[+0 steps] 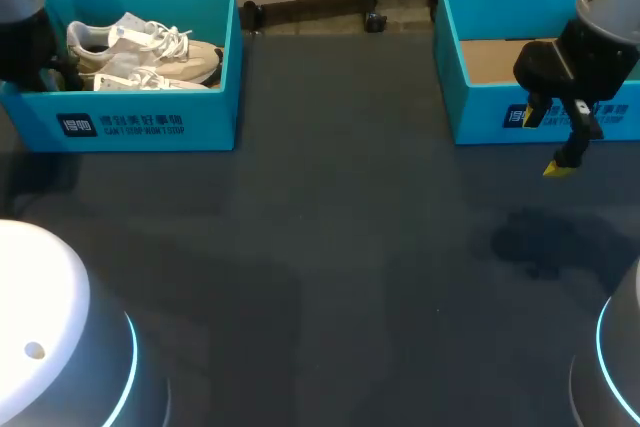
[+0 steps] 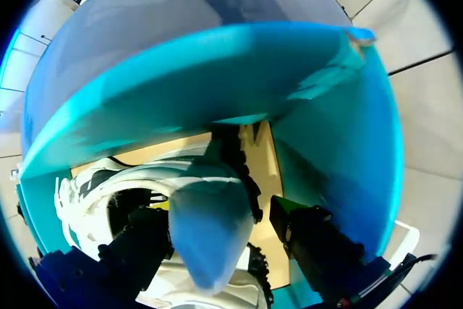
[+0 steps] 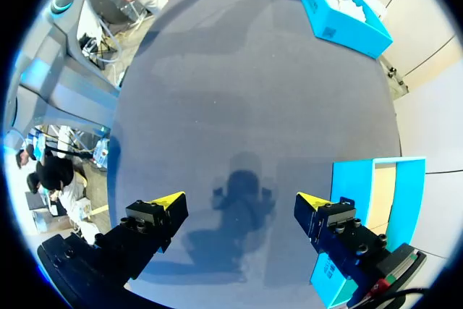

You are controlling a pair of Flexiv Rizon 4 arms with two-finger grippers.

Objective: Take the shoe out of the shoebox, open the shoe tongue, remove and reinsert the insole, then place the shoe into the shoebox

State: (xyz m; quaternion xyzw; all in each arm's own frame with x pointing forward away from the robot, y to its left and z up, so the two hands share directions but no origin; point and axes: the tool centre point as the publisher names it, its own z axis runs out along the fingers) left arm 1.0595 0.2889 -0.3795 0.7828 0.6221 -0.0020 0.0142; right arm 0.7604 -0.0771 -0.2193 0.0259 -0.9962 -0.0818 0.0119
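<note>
Left gripper (image 2: 217, 211) is down inside the teal shoebox (image 1: 150, 122) at the far left of the dark table (image 1: 330, 267). Its fingers are open to either side of the heel wall of the white laced shoe (image 1: 145, 52) lying in that box, and a sliver of cardboard floor shows beside one finger, so nothing is clamped. Right gripper (image 3: 239, 204) hangs above the table just in front of a second teal shoebox (image 1: 480, 112) at the far right, fingers wide apart with only tabletop and its own shadow between them.
</note>
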